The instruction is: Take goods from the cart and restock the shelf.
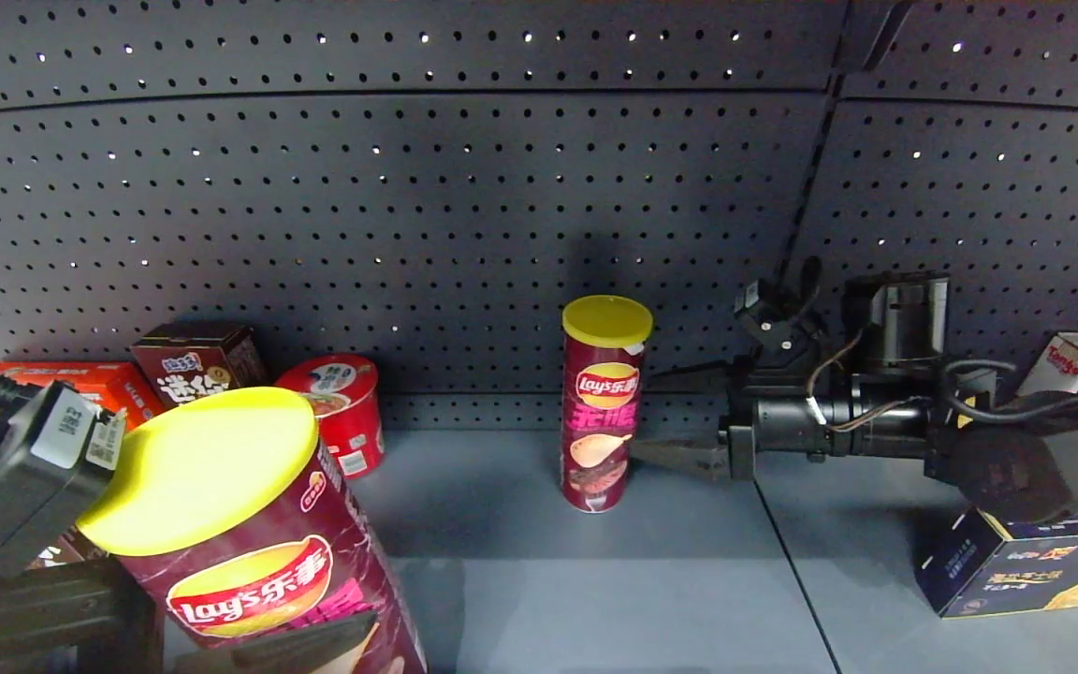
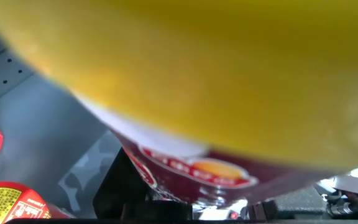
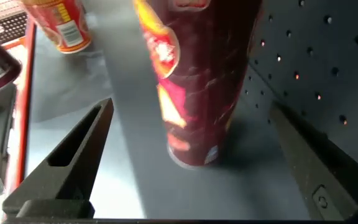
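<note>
Standing upright on the shelf (image 1: 520, 562), a chip can (image 1: 604, 402) sits between the spread fingers of the right gripper (image 3: 191, 109); the left gripper (image 1: 286, 646) pinches a second chip can (image 1: 240, 524).

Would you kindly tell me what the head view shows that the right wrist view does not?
Head view only: a dark blue box at right. Right wrist view only: the right gripper open, one finger on each side of the standing chip can. Both: that can, the red noodle cup, the pegboard wall.
</note>
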Tool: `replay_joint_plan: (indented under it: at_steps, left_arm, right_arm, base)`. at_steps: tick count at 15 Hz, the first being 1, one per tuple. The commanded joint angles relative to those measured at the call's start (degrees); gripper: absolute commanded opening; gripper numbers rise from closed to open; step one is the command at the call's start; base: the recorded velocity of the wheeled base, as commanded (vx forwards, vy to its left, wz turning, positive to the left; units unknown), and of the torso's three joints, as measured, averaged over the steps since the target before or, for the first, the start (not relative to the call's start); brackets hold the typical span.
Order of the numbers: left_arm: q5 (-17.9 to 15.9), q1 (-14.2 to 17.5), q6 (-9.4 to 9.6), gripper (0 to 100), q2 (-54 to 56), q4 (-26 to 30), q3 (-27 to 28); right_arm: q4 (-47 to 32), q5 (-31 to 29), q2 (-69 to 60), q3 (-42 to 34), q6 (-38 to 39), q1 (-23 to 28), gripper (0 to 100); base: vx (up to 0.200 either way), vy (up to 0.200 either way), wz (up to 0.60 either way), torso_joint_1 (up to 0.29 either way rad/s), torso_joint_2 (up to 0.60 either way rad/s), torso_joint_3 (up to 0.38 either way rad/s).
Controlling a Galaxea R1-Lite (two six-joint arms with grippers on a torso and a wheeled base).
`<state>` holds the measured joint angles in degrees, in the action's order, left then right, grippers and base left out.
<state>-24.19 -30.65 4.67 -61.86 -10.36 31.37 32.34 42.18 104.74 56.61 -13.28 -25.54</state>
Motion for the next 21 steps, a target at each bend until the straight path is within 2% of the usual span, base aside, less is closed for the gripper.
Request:
replay_joint_plan:
  at_steps: [1,5,9,21]
  left_arm:
    - [0.0,0.1,-0.01,0,-0.7,0.0,0.0]
    - [0.1,0.2,-0.1,0,-1.2,0.0,-0.2]
    - [-0.1,1.7,-0.27,0,-1.3,-0.1,-0.4]
    - [-0.1,1.7,-0.45,0,-1.3,-0.1,-0.7]
  right_arm:
    - [0.0,0.0,3.8,3.2,0.0,-0.7,100]
    - [0.1,0.1,7.6,6.3,0.0,-2.0,100]
    - [0.8,0.3,9.8,7.0,0.0,-2.4,100]
    - [1.1,0.2,13.3,9.7,0.0,-2.8,100]
  base:
    - [0.0,0.0,0.0,0.0,0.0,0.0]
    - [0.0,0.0,0.0,0.0,0.0,0.0]
    - [0.0,0.0,0.0,0.0,0.0,0.0]
    - [0.0,0.0,0.0,0.0,0.0,0.0]
